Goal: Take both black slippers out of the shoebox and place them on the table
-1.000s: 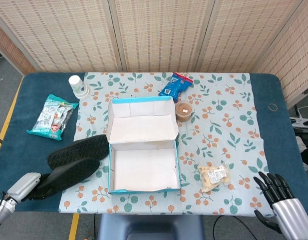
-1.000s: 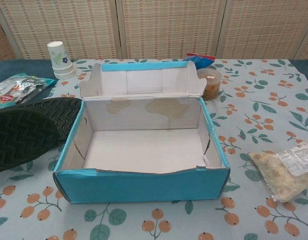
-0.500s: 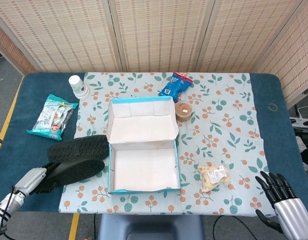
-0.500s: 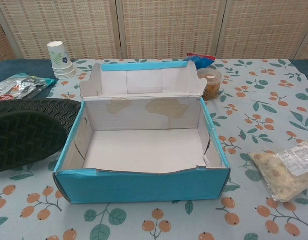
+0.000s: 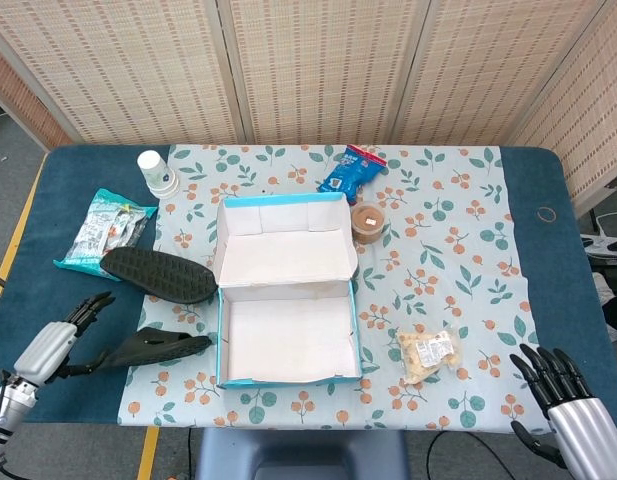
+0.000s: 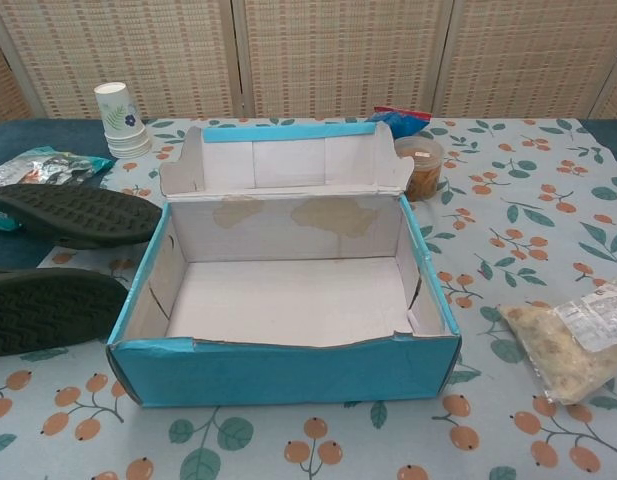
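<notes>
The blue shoebox (image 5: 287, 378) (image 6: 288, 370) stands open mid-table, its white inside bare. Both black slippers lie on the table to its left. One slipper (image 5: 158, 275) (image 6: 73, 213) rests sole up beside the box's lid. The other slipper (image 5: 156, 347) (image 6: 43, 310) lies nearer the front edge. My left hand (image 5: 58, 342) sits at that slipper's outer end with its fingers spread apart and nothing gripped. My right hand (image 5: 570, 412) hangs off the table's front right corner, fingers apart and empty. Neither hand shows in the chest view.
A stack of paper cups (image 5: 156, 172) and a green snack bag (image 5: 106, 232) lie at the back left. A blue packet (image 5: 350, 168) and a brown tub (image 5: 367, 222) sit behind the box. A clear food bag (image 5: 428, 353) lies to its right.
The slippers, pressed together before, now lie apart. The near one has dropped onto its side by the front edge, and my left hand has spread its fingers and let it go.
</notes>
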`<state>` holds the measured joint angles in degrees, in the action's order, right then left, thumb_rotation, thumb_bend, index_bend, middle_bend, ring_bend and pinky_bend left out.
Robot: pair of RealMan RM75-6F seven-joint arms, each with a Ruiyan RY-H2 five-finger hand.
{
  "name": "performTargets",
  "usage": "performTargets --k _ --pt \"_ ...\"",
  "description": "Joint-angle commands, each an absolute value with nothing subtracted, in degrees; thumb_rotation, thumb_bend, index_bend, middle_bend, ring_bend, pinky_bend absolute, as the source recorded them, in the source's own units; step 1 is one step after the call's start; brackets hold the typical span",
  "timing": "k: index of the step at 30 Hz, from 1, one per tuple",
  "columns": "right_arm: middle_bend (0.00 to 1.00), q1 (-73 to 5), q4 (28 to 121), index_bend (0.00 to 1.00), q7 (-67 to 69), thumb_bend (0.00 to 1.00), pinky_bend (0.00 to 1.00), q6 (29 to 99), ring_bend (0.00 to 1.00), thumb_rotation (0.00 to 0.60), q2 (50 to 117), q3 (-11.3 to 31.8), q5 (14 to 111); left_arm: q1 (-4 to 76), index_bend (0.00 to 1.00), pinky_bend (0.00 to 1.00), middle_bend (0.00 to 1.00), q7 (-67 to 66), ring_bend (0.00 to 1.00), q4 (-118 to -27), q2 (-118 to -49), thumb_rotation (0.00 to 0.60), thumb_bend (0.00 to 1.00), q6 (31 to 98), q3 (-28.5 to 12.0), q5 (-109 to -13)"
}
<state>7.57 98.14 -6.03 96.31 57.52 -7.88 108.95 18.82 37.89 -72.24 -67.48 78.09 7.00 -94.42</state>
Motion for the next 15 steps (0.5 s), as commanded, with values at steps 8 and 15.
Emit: performTargets --k 8,15 --pt "0.0 7.7 98.1 0.0 -7.2 0.16 0.0 96.3 0.0 0.566 58.1 -7.3 108.2 6.4 0.01 0.16 0.0 28.1 0.0 -82.2 -64.5 0.6 0.46 96.8 9.6 -99.8" --pt "0.0 8.0 98.3 0.0 -9.9 0.16 0.0 96.4 0.0 0.566 59.5 -6.5 107.4 2.0 0.0 0.12 0.0 5.0 0.0 -83.0 -66.9 0.6 0.45 99.2 8.6 -100.6"
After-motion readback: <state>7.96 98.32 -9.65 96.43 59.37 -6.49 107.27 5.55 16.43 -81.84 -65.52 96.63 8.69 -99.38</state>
